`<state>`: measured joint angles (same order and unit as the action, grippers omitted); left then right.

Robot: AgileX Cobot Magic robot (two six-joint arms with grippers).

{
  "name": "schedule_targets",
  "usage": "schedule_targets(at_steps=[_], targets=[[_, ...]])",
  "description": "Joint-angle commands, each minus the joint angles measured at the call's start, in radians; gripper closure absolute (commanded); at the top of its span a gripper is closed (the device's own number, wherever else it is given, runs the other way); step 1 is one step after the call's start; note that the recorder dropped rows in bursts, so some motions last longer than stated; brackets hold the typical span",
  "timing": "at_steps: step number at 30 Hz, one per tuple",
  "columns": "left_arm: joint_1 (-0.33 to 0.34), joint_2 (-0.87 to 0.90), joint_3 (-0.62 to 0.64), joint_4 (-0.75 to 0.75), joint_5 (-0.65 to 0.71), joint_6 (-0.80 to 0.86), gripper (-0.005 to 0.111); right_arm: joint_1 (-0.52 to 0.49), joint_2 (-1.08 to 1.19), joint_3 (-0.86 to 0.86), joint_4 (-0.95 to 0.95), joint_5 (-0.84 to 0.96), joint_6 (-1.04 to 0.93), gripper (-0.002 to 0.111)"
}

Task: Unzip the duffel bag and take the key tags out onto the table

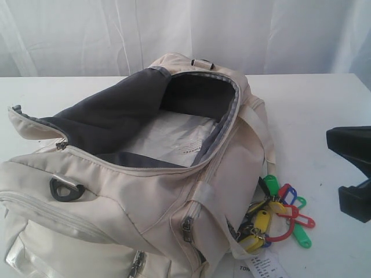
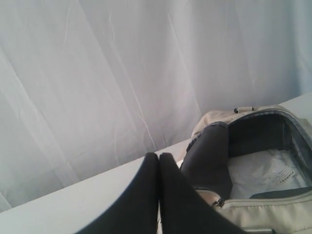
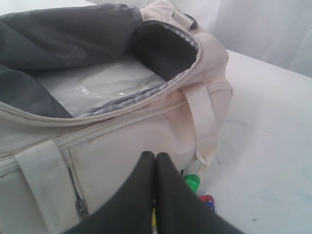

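Note:
The cream duffel bag [image 1: 145,197] lies on the white table [image 1: 313,104] with its main zip open and the dark grey lining folded back. Beside the bag's right end, the key tags [image 1: 279,215] rest on the table as a bunch of green, yellow, red and blue fobs. In the right wrist view my right gripper [image 3: 155,156] is shut and empty, just above the bag's side [image 3: 122,141], with a green tag [image 3: 192,182] peeking beyond it. My left gripper [image 2: 159,155] is almost shut, held off the bag's open end [image 2: 273,207].
A clear plastic sheet [image 1: 168,139] lines the bag's inside. A white barcode label [image 1: 264,267] lies under the tags. A black D-ring [image 1: 65,189] sits on the bag's front. Black parts of the right arm [image 1: 351,145] stand at the right edge. White curtain hangs behind.

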<state>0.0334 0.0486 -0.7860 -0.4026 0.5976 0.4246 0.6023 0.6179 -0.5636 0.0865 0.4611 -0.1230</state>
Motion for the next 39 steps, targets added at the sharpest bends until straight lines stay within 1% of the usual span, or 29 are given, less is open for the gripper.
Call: schedule_targets(at_steps=[1,35,39], targets=[[0.005,-0.045,0.007,-0.014,0.007,-0.002,0.107,-0.005,-0.008,0.007,-0.004,-0.014,-0.012,0.108],[0.005,-0.049,0.007,-0.015,0.009,-0.002,0.107,-0.005,-0.008,0.007,-0.004,-0.015,-0.008,0.108],[0.005,-0.049,0.073,0.023,-0.022,0.000,0.107,-0.005,-0.008,0.007,-0.004,-0.015,-0.008,0.108]])
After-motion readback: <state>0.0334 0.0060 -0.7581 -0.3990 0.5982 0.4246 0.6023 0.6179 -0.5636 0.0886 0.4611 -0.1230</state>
